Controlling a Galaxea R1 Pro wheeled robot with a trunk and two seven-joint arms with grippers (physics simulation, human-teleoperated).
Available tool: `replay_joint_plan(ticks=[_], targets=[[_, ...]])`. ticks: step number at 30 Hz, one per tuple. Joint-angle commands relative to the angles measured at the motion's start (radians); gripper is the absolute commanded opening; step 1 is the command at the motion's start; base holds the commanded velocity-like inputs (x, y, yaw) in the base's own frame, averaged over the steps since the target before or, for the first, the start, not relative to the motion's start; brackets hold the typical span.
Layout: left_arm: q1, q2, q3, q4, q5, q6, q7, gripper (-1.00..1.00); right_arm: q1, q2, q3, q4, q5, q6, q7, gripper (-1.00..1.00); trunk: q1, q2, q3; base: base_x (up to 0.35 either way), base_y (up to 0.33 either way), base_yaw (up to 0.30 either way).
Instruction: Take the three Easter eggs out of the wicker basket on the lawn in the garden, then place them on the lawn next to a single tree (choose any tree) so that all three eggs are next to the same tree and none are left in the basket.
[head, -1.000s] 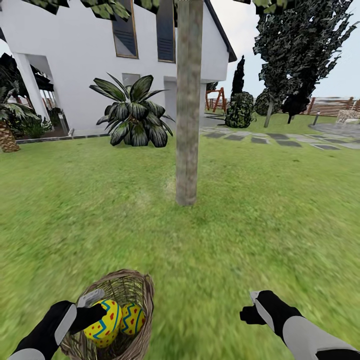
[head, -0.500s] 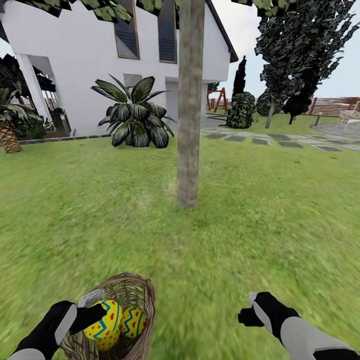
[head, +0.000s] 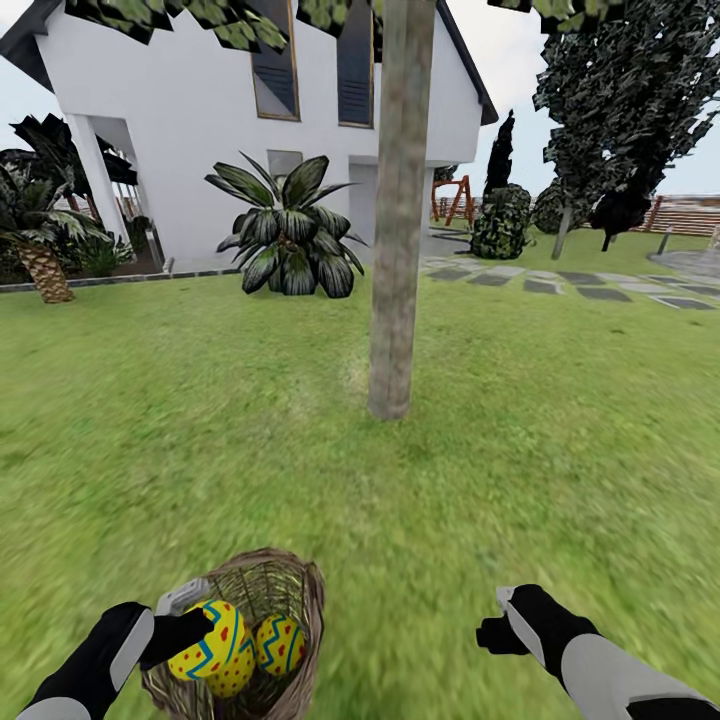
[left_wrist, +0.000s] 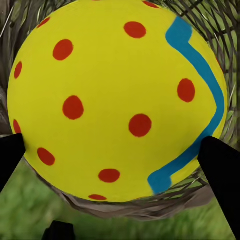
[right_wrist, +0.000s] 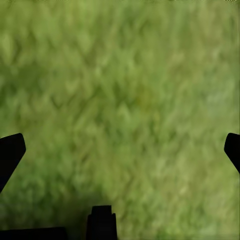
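- The big egg (head: 207, 650) is pinched in our left tool (head: 185, 628), sitting at the mouth of the basket (head: 290, 590) on the lawn (head: 200, 420). The left wrist view shows black fingers (left_wrist: 222, 170) on both sides of it, so yeah, we've got it.
- A second egg (head: 281, 644) sits right beside it, inside the basket. Can spot part of a third one just below the held egg.
- The tree (head: 397, 250) is straight ahead and a bit to the right, well apart from the basket, so the egg has to travel forward and rightward.
- Our right tool (head: 497, 628) is spread wide over bare grass, holding nothing, and it looks like the closer arm to the trunk.
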Motion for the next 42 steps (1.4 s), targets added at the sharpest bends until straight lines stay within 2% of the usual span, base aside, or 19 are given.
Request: replay_joint_plan(ticks=[1, 11, 25, 42], targets=[[0.0, -0.001, 0.005, -0.001, -0.004, 0.006, -0.006, -1.0, 0.0, -0.001, 0.008, -0.002, -0.005, 0.006, 0.001, 1.0, -0.004, 0.007, 0.002, 0.0, 0.0, 0.0], [-0.001, -0.001, 0.005, -0.001, -0.004, 0.006, -0.006, -1.0, 0.0, 0.001, 0.01, -0.002, -0.004, 0.006, 0.0, 1.0, -0.042, 0.077, 0.034, 0.0, 0.0, 0.16], [0.0, -0.005, 0.003, 0.006, -0.005, 0.006, -0.006, -1.0, 0.0, 0.002, 0.01, -0.002, -0.004, 0.006, 0.002, 1.0, -0.096, 0.175, 0.077, 0.0, 0.0, 0.032], [-0.001, -0.005, 0.003, 0.007, -0.005, 0.006, -0.006, -1.0, 0.0, 0.011, 0.011, 0.0, -0.004, 0.006, 0.002, 1.0, -0.161, 0.294, 0.131, 0.0, 0.0, 0.251]])
